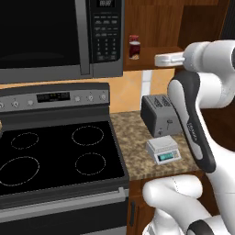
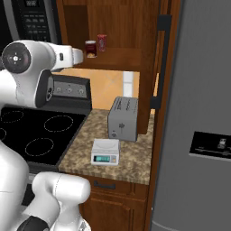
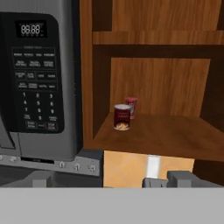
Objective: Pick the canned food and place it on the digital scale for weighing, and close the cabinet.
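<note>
Digital scale [image 2: 105,151] at near edge of granite tabletop [image 2: 131,160], teal display facing front. Grey toaster [image 2: 123,118] just behind it. Pincer [image 1: 161,60] raised before open cabinet [image 3: 183,78], jaws spread wide, nothing between them. Canned food [image 3: 122,117] upright on lower cabinet shelf, left front. Slimmer red can [image 3: 131,106] just behind. Microwave [image 3: 37,74] left of cabinet.

The bright red can [image 3: 131,106] stands partly hidden behind the canned food [image 3: 122,117]. In the left base view the arm covers the toaster's [image 1: 158,114] right end, and the cabinet [image 2: 118,27] door (handle [image 2: 160,58] not in view) is cut by the top edge. Both labels are too small to read.
</note>
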Available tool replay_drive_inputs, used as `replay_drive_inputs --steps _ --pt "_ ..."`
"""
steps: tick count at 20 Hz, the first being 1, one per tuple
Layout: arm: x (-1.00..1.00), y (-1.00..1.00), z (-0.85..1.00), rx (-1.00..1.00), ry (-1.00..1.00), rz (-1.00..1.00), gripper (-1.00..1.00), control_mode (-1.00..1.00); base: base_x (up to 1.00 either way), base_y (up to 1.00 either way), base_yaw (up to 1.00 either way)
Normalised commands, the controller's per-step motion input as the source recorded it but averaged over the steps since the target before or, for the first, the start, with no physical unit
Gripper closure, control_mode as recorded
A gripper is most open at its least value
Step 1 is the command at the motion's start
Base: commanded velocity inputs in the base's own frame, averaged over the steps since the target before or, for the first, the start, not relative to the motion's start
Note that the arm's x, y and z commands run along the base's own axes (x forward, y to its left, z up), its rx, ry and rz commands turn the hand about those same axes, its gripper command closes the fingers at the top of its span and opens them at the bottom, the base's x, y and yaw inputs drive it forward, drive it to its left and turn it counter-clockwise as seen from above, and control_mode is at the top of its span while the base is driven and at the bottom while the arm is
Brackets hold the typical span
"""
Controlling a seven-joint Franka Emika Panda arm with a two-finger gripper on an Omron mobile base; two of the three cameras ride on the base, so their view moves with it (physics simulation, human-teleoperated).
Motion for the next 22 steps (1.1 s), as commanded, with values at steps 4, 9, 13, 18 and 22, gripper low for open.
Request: replay_drive_inputs --steps 4,9,13,18,22 --pt "0.2 -0.08 0.01 0.0 0.0 0.01 -1.0 -1.0 0.0 0.0 0.0" --pt "0.4 -0.04 0.0 0.0 0.01 0.01 -1.0 -1.0 0.0 0.0 0.0" --pt "0.47 0.0 0.0 0.0 0.02 0.02 -1.0 -1.0 0.0 0.0 0.0" --pt "0.43 -0.04 0.0 0.0 0.01 0.1 -1.0 -1.0 0.0 0.0 0.0" --pt "0.53 -0.01 0.0 0.0 0.02 0.1 -1.0 -1.0 0.0 0.0 0.0"
